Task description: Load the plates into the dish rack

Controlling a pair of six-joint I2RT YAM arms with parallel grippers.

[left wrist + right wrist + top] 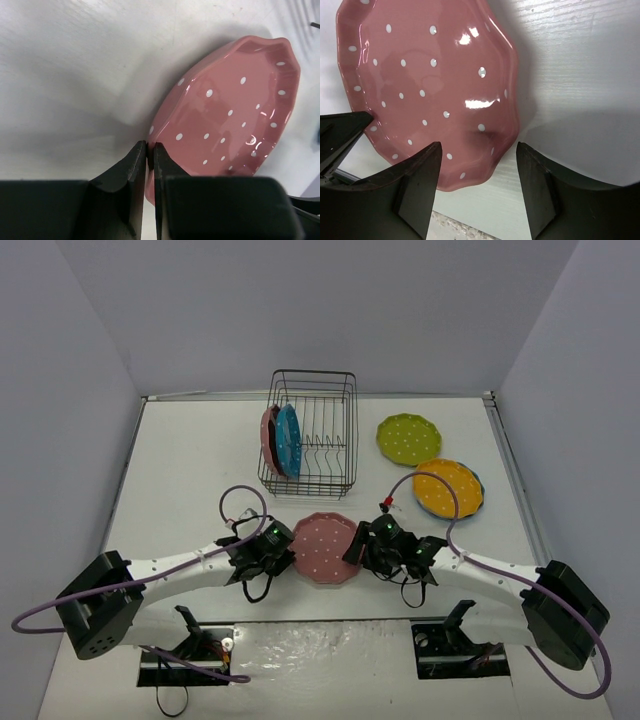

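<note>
Left gripper (150, 150) pinches the left rim of a pink plate (325, 547) lying on the table. Right gripper (479, 146) gapes astride its right rim. The rack (354, 430) holds a second pink plate (267, 437), partly hidden by a blue plate (289, 440). Right: lime plate (408, 438), then orange plate (447, 488) covering a second blue plate (481, 488) except its rim. Six plates.

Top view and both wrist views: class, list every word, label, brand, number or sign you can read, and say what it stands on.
No text can be read in any view.
The pink plate, green plate and orange plate bear white dots only.
The rack shows no label.
</note>
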